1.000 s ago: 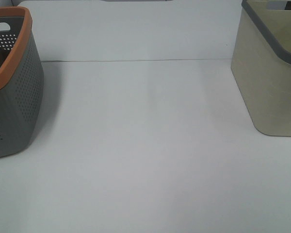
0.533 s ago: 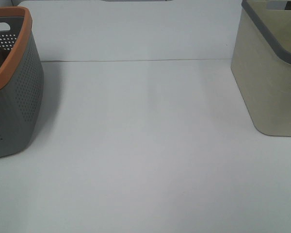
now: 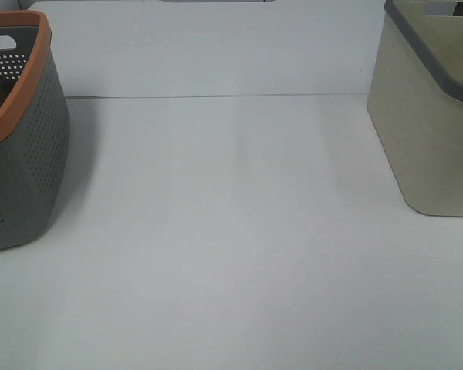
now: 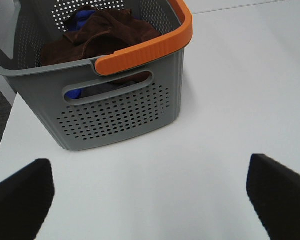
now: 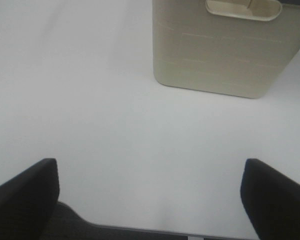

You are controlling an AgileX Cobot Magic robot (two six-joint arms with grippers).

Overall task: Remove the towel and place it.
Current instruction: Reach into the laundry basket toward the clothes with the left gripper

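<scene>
The towel [image 4: 107,35], dark brown, lies bunched in the grey basket [image 4: 120,115], partly over a blue cloth [image 4: 82,17]. Judged light, limp and grippy. Best pinched at its raised top fold, clear of the blue. The left fingers [image 4: 20,200] are spread wide and empty over the table [image 4: 215,100], facing the basket's handle wall. The right fingers [image 5: 22,195] are likewise wide and empty, facing the beige bin [image 5: 225,55].

High cam looks down on the table [image 3: 231,247], grey basket [image 3: 23,154] and beige bin [image 3: 432,131] at its edges, each wrist cam low, facing one close up.
</scene>
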